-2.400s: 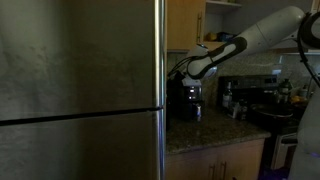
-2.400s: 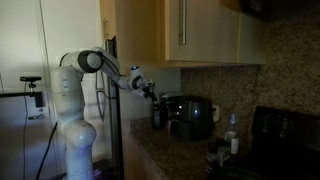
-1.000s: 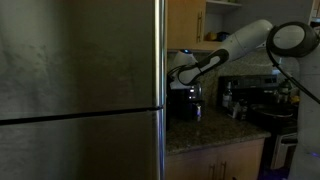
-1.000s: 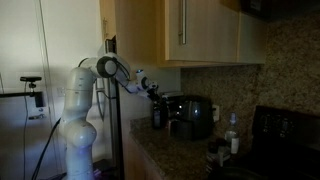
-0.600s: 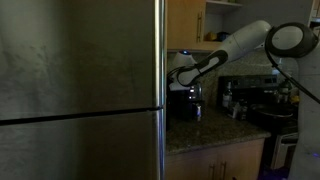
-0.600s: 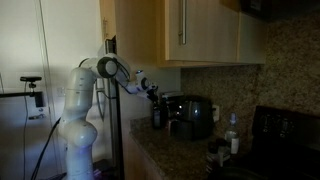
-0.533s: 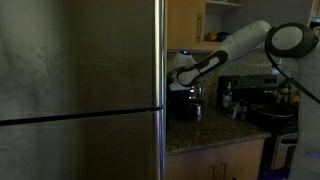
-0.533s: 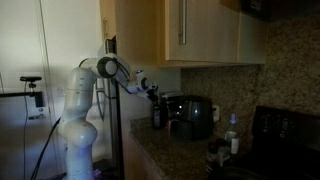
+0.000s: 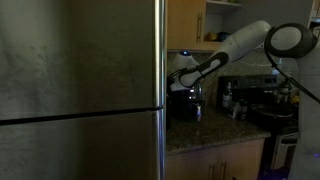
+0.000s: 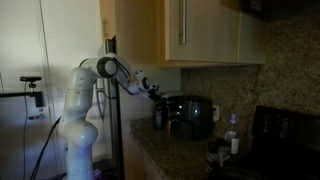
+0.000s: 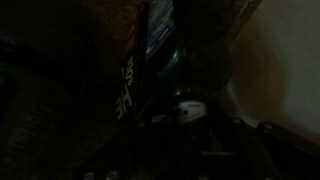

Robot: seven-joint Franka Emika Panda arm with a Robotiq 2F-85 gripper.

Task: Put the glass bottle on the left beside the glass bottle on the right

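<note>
The gripper (image 10: 151, 90) is partly closed, most likely on the left bottle (image 10: 158, 114), at its 5 o'clock, probably in a neck grasp, with the right bottle (image 10: 232, 133) well apart at 4 o'clock.

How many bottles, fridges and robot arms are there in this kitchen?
Bottles: at least 3, among them the dark bottle and the clear bottle
Fridge: 1
Robot arm: 1
Total: at least 5
The small dark bits on the counter near the clear bottle are too blurry to name, so I left them out.
</note>
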